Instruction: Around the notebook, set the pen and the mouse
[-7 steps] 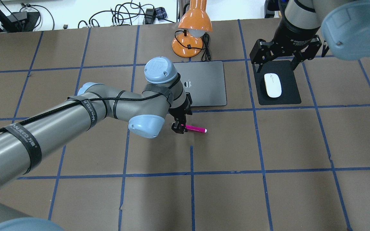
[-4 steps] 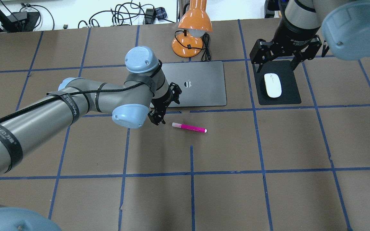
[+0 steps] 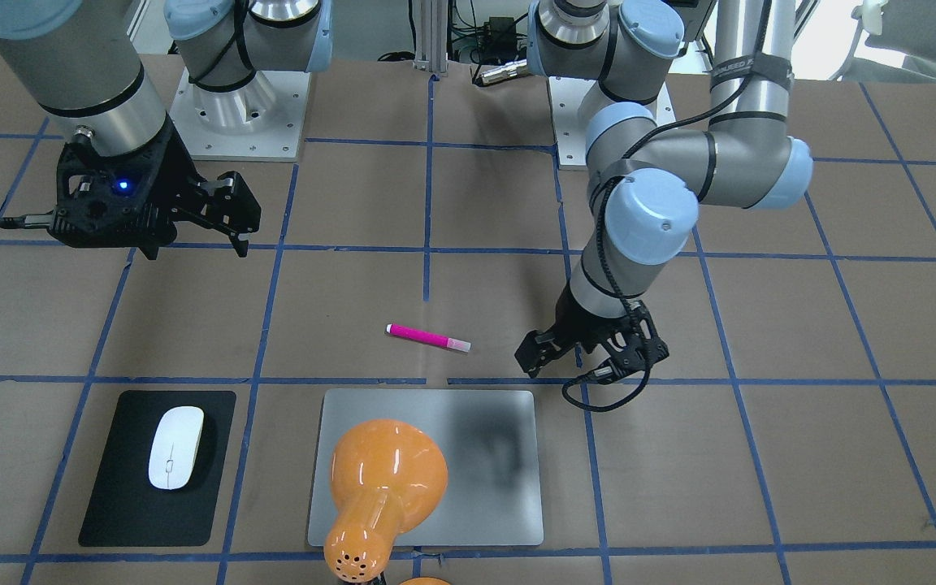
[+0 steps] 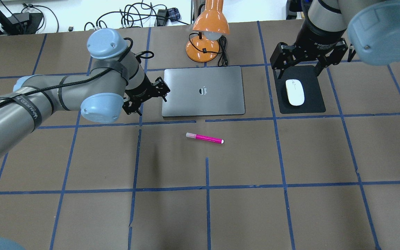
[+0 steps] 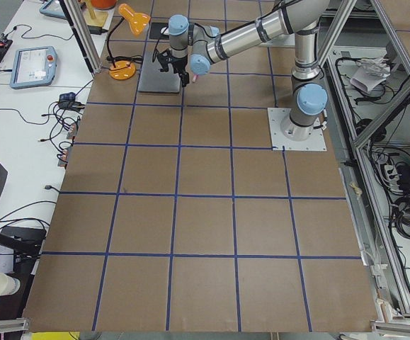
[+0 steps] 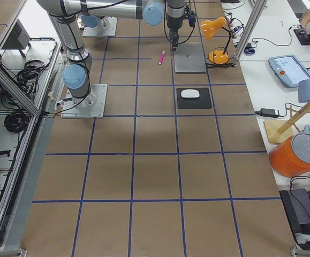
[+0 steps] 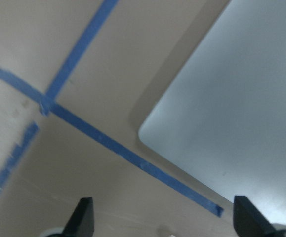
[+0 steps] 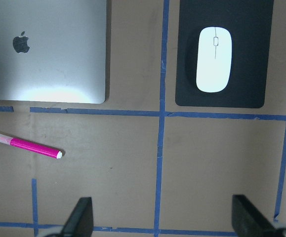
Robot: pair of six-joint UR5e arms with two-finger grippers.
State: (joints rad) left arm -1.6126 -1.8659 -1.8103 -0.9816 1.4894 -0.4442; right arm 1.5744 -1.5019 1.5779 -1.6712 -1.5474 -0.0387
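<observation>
Table [image 4: 290,156]: pen [image 4: 204,138] well apart from left claw [image 4: 148,103].

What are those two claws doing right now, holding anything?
Left gripper: open, holding nothing.
Right gripper: open, holding nothing.

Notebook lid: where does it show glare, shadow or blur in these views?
Front-facing view: the notebook carries a dark patch right of the lamp. Right wrist view: a bright glare band along its edge nearest the pen. Left wrist view: its corner looks soft, unfocused. Overhead view: even grey, logo sharp.
</observation>
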